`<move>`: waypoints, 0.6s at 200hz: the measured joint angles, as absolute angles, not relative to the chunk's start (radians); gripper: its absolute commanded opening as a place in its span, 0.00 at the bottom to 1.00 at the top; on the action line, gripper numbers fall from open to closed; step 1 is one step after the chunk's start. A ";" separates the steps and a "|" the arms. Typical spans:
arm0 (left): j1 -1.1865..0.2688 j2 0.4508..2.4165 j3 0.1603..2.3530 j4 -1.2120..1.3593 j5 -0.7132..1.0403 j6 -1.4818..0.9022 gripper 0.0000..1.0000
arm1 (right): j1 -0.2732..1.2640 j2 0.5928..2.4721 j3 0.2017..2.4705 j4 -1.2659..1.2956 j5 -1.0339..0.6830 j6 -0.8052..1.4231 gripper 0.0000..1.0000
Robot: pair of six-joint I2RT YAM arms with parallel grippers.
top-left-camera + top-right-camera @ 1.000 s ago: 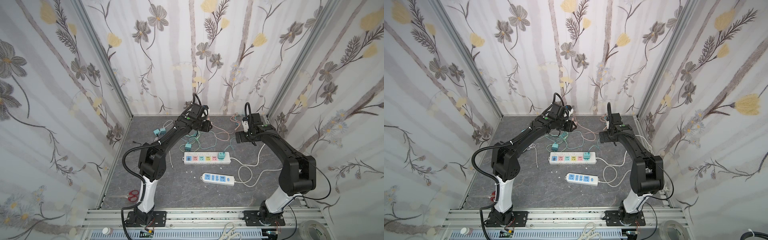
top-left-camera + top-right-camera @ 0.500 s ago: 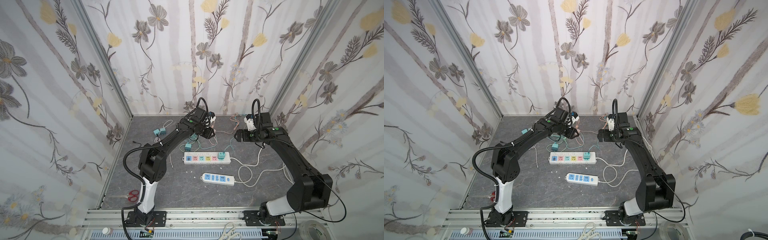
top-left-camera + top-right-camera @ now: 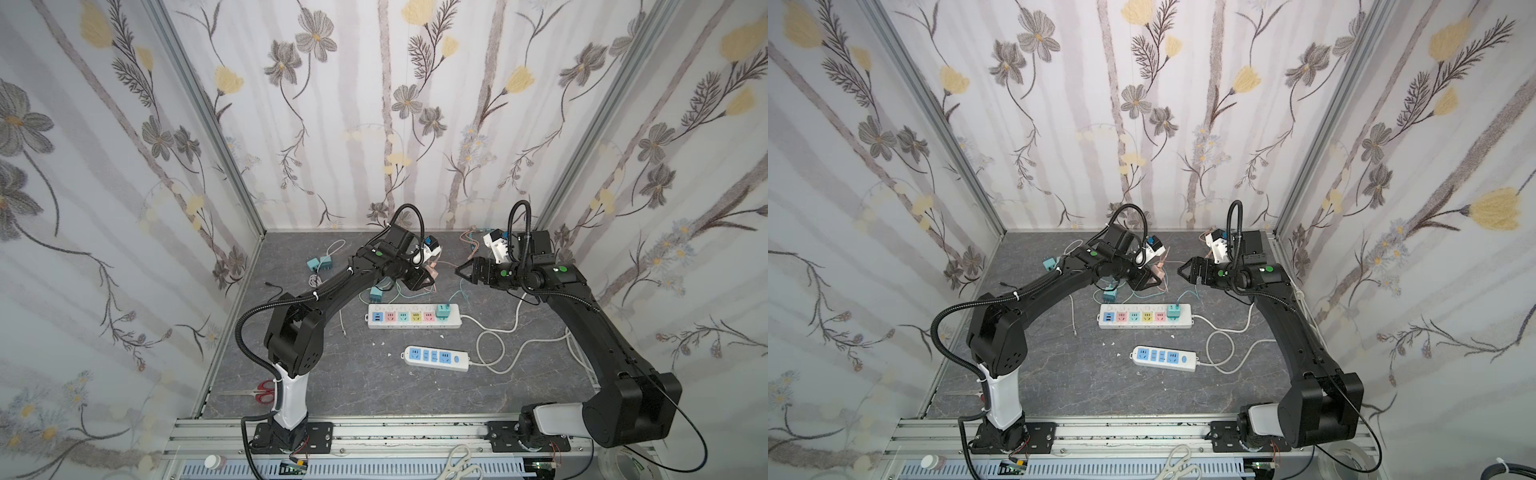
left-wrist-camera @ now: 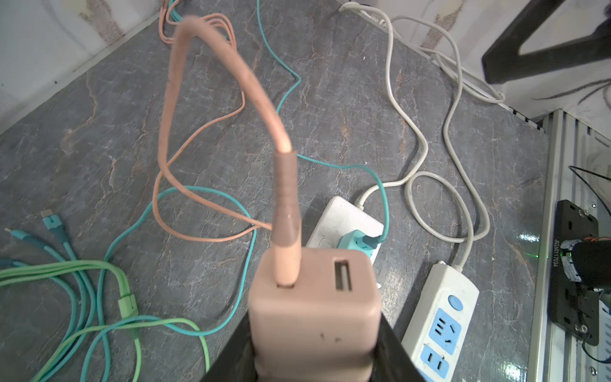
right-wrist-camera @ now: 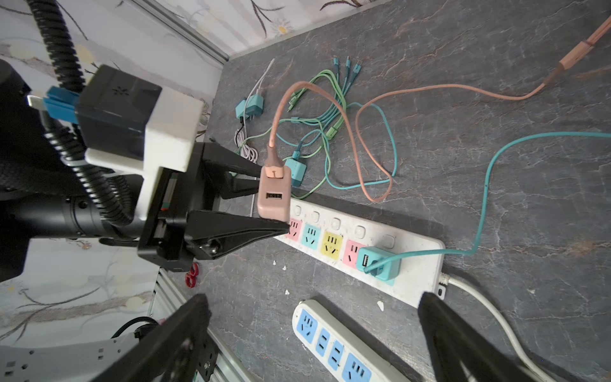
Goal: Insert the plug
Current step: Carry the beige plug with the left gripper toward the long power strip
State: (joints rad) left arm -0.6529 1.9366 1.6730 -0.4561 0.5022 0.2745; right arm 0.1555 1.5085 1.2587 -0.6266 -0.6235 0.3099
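Grey marbled stone surface (image 3: 332, 374) carries the long white power strip with coloured sockets (image 3: 414, 316), its long axis running left to right at mid-frame. Just above it in a top view, the left arm's black fingers (image 5: 231, 228) pinch the pink cube-shaped charger plug (image 5: 274, 193), clear of the strip. The right arm's black fingers (image 3: 468, 265), spread wide and empty, face the plug from the right. Its prongs are hidden.

Left hand (image 3: 430, 277) brought pink charger (image 5: 273, 195) centreward (cable (image 4: 231, 76) trailing); right hand (image 3: 460, 274) edged closer.
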 measured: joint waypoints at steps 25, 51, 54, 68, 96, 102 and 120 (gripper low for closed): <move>-0.657 1.905 1.555 -0.370 0.539 0.333 0.00 | 0.157 1.503 1.226 -0.625 -0.654 0.323 0.93; -0.664 1.867 1.481 -0.278 0.543 0.394 0.00 | 0.162 1.499 1.197 -0.624 -0.673 0.334 0.90; -0.665 1.864 1.477 -0.270 0.543 0.399 0.00 | 0.163 1.498 1.194 -0.624 -0.675 0.334 0.89; -0.666 1.857 1.467 -0.242 0.543 0.427 0.00 | 0.170 1.496 1.188 -0.621 -0.684 0.335 0.87; -0.666 1.845 1.421 -0.190 0.543 0.472 0.00 | 0.182 1.496 1.180 -0.616 -0.703 0.339 0.84; -0.666 1.844 1.413 -0.182 0.543 0.483 0.00 | 0.183 1.496 1.179 -0.614 -0.708 0.339 0.84; -0.668 1.829 1.364 -0.133 0.557 0.524 0.00 | 0.193 1.504 1.176 -0.603 -0.715 0.339 0.82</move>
